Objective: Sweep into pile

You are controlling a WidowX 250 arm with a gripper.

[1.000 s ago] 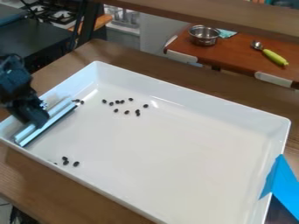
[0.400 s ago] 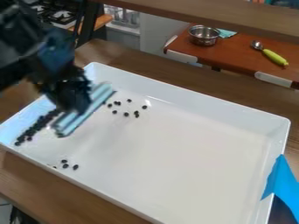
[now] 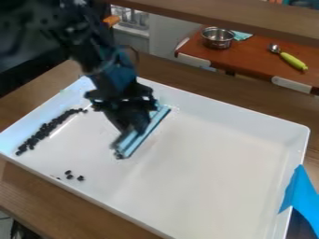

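The gripper (image 3: 133, 122) is over the left-middle part of the white tray (image 3: 205, 172), shut on a pale, long-edged sweeper (image 3: 144, 134). The sweeper's edge slants from lower left to upper right, low at the tray floor. Along the tray's left wall runs a long band of dark beans (image 3: 45, 130). A small group of beans (image 3: 70, 175) lies near the front left edge. At the sweeper's lower end there is a dark spot (image 3: 119, 156), perhaps a bean. The arm and sweeper cover the area behind them near the back wall.
The tray stands on a brown wooden table (image 3: 156, 66). Blue tape (image 3: 301, 190) hangs over its right rim. On a reddish-brown surface behind are a metal pot (image 3: 218, 38) and a spoon with a green handle (image 3: 293, 61).
The gripper and sweeper have moved from the left wall rightward across the tray, uncovering the bean band. The scattered beans near the back are now hidden behind them or displaced.
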